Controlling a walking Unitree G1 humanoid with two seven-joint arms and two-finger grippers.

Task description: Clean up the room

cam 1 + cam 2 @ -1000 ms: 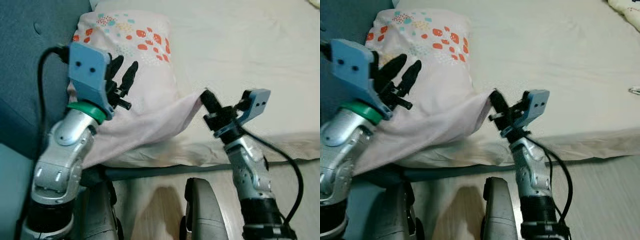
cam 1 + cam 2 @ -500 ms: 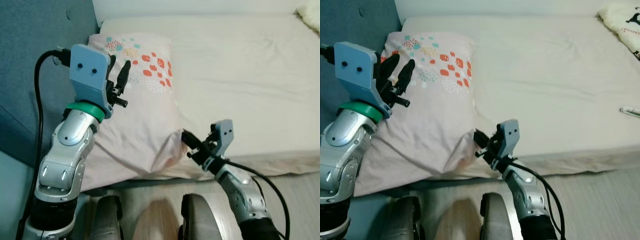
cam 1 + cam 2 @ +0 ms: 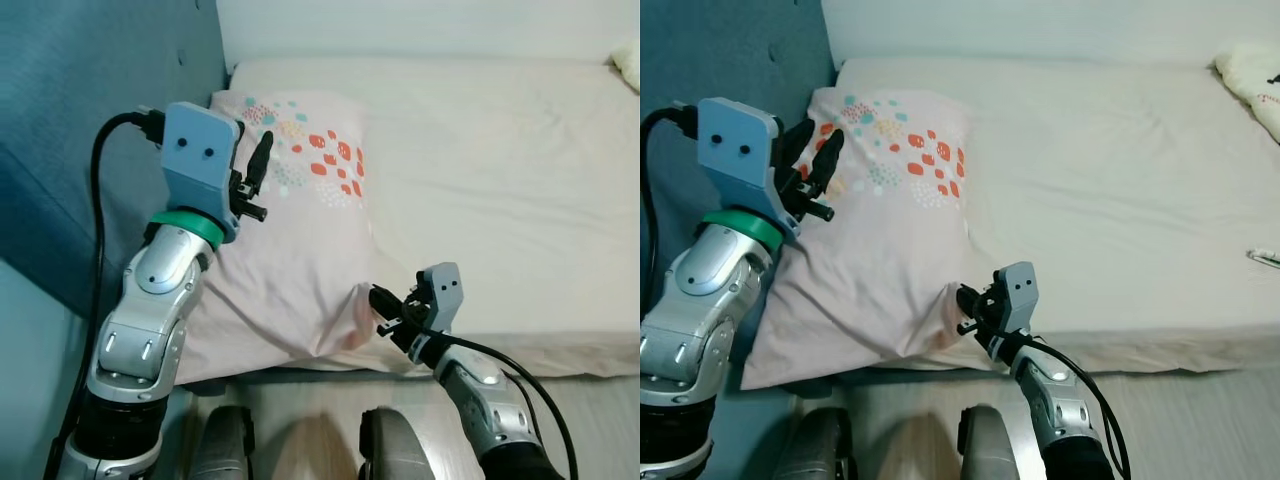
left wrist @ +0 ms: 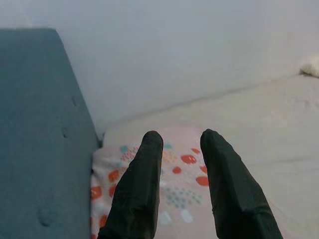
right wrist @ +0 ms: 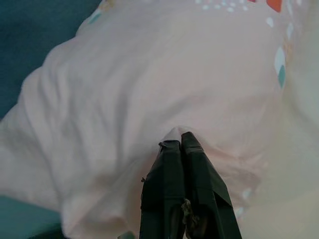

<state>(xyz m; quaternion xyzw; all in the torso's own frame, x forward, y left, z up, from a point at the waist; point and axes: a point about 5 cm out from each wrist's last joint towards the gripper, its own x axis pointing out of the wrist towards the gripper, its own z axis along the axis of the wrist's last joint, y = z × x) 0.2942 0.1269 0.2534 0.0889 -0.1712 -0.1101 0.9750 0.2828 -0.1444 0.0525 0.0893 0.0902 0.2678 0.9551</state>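
A pale pink pillow [image 3: 290,250] with orange and teal spots lies at the head of the bed, against the blue headboard [image 3: 90,120]. My right gripper [image 3: 380,300] is low at the bed's front edge, shut on the pillow's near right corner. In the right wrist view the two fingers [image 5: 172,164] press together with a fold of pink cloth pinched at their tips. My left gripper [image 3: 252,170] hovers over the pillow's left side, close to the headboard. It stands open with nothing between its fingers [image 4: 142,184].
The cream mattress [image 3: 500,180] stretches away to the right. A patterned white cloth [image 3: 1252,85] lies at its far right corner and a small thin object [image 3: 1265,257] at the right edge. Wooden floor [image 3: 1200,420] runs along the bed's front, by my legs.
The view has pulled back and shifted. My right gripper has come down with the pillow corner to the bed's front edge, and the pillow lies flatter. The left gripper stays over the pillow.
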